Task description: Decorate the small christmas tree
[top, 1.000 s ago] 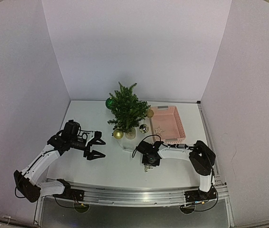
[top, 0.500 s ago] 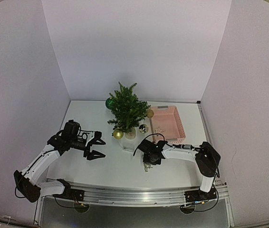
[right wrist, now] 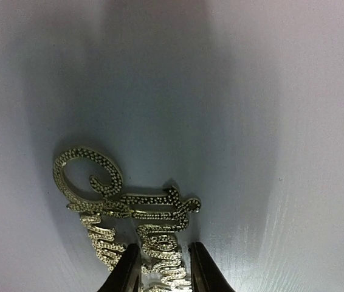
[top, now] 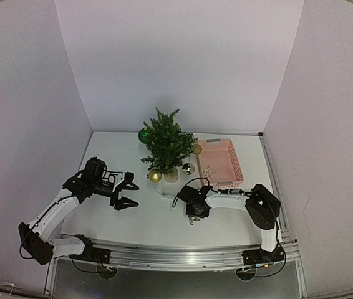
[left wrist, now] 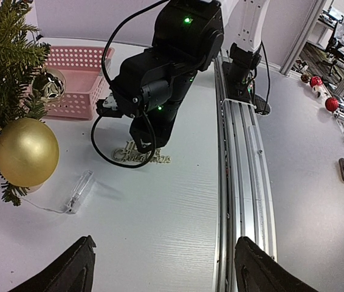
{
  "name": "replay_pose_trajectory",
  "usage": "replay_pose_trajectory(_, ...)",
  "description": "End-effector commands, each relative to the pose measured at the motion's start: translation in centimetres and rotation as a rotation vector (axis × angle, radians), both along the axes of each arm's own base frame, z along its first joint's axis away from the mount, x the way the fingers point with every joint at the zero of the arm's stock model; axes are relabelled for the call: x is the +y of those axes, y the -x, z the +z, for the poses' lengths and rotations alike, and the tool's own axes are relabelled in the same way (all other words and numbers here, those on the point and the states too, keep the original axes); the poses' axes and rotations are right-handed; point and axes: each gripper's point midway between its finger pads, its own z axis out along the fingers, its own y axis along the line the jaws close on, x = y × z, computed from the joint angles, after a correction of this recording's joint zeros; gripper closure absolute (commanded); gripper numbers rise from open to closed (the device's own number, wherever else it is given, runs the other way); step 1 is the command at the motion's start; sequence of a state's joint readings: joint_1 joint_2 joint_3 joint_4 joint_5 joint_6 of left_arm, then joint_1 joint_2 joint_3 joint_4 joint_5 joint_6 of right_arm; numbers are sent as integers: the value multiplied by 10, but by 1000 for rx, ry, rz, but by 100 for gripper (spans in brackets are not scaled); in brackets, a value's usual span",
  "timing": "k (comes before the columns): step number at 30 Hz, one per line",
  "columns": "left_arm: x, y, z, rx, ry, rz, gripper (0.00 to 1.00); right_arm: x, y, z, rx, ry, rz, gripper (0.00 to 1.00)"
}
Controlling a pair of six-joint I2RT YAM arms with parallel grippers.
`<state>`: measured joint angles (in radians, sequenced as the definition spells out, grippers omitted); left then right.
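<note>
My right fingers [right wrist: 130, 267] point straight down and stand narrowly apart on either side of a thin bit of the glitter sign [right wrist: 123, 207]. The pads look to touch its edges, but I cannot tell whether they truly clamp it or only flank it. The sign lies flat on the worktop [top: 145, 227], and its script spreads away on both sides of my fingertips, so I have it near the middle and not by one end. As I judge it, a lift from here will let the free ends hang or swing. The tree [top: 166, 144] stands upright at the back of the worktop, beyond my right fingers and off to their left. A gold ball [top: 155, 176] hangs low on its near side, and the basket [top: 229, 184] sits just beside it on the right. The coming move would carry the sign away from me and leftward, up to a branch. My left fingers [left wrist: 68, 271] are spread wide with nothing between them, hovering well apart from the sign and left of the tree's foot. The right arm is the one placed to do this.
</note>
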<state>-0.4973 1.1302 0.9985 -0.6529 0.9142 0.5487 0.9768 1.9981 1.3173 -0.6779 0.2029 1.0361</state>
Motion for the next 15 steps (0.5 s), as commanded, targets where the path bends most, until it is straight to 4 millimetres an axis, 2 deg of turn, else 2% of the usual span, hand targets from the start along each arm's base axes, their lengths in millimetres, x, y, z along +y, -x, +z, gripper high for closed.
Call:
replay_pose_trajectory(1, -3, -1, 11, -25, 35, -14, 21, -2, 4, -18, 37, 48, 15, 73)
replay_pose_trajectory(5, -3, 0, 11, -28, 35, -10, 21, -2, 8, -25, 65, 53, 19, 73)
replay_pose_trajectory(11, -2, -1, 11, -36, 33, -7, 21, -9, 16, -36, 98, 77, 16, 91)
replay_pose_trajectory(15, -2, -1, 10, -34, 31, -5, 21, -9, 13, -27, 73, 66, 22, 96)
